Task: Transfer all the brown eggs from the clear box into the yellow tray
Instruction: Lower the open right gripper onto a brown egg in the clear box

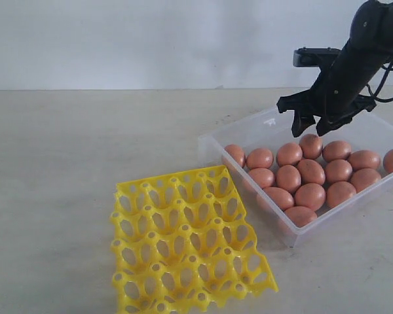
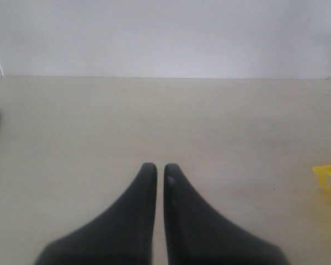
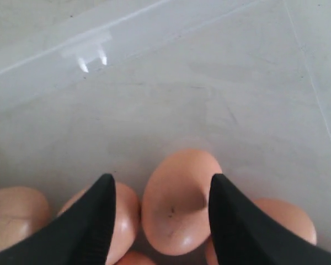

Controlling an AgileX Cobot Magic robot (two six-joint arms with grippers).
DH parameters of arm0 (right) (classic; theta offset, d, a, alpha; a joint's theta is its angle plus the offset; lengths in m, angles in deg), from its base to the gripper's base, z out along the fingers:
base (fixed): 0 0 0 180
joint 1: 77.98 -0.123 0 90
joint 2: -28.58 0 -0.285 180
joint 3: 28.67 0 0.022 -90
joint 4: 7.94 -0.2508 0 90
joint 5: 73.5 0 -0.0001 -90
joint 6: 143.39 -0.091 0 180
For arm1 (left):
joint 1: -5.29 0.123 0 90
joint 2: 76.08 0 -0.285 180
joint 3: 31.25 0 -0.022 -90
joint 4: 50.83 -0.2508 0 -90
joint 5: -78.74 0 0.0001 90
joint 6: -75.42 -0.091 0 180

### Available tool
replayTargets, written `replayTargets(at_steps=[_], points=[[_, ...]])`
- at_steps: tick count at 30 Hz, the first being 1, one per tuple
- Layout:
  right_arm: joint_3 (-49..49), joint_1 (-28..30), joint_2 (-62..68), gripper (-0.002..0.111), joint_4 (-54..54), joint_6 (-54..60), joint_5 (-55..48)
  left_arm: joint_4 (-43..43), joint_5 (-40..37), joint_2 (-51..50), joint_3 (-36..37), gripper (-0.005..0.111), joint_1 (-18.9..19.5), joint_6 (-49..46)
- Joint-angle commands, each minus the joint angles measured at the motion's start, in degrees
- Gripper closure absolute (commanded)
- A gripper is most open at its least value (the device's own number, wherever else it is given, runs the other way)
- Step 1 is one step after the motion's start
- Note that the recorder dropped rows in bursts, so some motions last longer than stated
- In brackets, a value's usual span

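Right hand (image 1: 314,129) part open, empty, just above the brown eggs (image 1: 314,176) in the clear box (image 1: 242,131). One egg (image 3: 179,201) sits between the fingers, offset toward one, long axis across the closing line, neighbours crowding it. Left hand (image 2: 160,168) pinched nearly shut, empty, over bare table (image 2: 154,110), well apart from the box, so right is nearer; yellow tray (image 1: 141,196) lies just beside the box, cups empty.

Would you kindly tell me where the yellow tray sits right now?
In the exterior view, the yellow tray lies empty on the table at lower centre, left of the clear box holding the brown eggs.
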Motion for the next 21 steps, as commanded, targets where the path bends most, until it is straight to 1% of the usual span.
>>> replayTargets(at_steps=[1, 12, 19, 20, 21], points=[[0.3, 0.3, 0.6, 0.064, 3.2, -2.0, -1.4, 0.3, 0.4, 0.1, -0.1, 0.103, 0.2, -0.4], [0.3, 0.3, 3.5, 0.064, 2.2, -2.9, -1.8, 0.3, 0.4, 0.1, -0.1, 0.103, 0.2, -0.4], [0.3, 0.3, 4.7, 0.064, 2.1, -2.9, -0.3, 0.3, 0.4, 0.1, -0.1, 0.103, 0.2, -0.4], [0.3, 0.3, 4.7, 0.065, 2.1, -2.9, -0.2, 0.3, 0.4, 0.1, -0.1, 0.103, 0.2, -0.4], [0.3, 0.3, 4.7, 0.068, 2.1, -2.9, -0.2, 0.3, 0.4, 0.1, -0.1, 0.103, 0.2, -0.4]])
